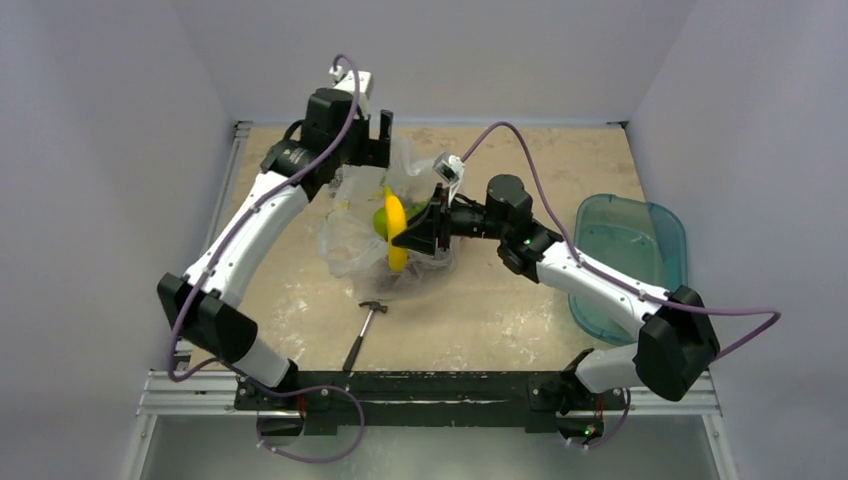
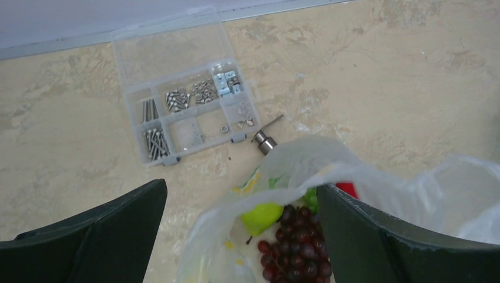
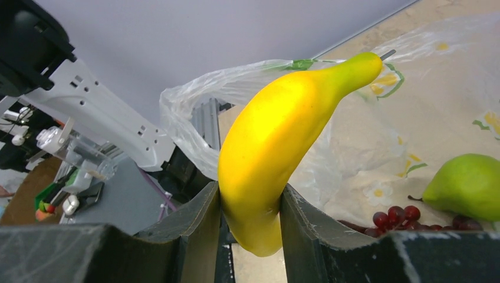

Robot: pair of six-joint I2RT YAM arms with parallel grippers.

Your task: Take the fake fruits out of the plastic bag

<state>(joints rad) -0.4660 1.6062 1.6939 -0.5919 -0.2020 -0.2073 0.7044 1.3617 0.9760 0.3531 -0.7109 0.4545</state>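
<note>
Far left of the table: the clear parts box [image 2: 188, 100] is seen only from the left wrist, lying flat, apart from the bag.

Left gripper [image 1: 380, 133] is held above the far edge of the plastic bag [image 1: 350, 245]. Its jaws are spread wide and nothing is gripped. The bag's crumpled mouth [image 2: 306, 156] is seen below and between the fingers [image 2: 100, 236].

Inside the bag, on the table centre: a green fruit [image 2: 261, 215], dark red grapes [image 2: 295, 250] and a red fruit [image 2: 348, 188], only partly seen.

A hammer [image 1: 363, 335] is noted on the table just in front of the bag.

The banana [image 1: 396, 232] is clamped across its lower half by the right gripper [image 1: 415, 232], both fingers [image 3: 194, 221] pressed against its sides. It is held at the bag's mouth, the stem end tilted up and the film [image 3: 194, 106] close behind it.

Far right: a teal bin [image 1: 625, 250], well apart from the bag.
</note>
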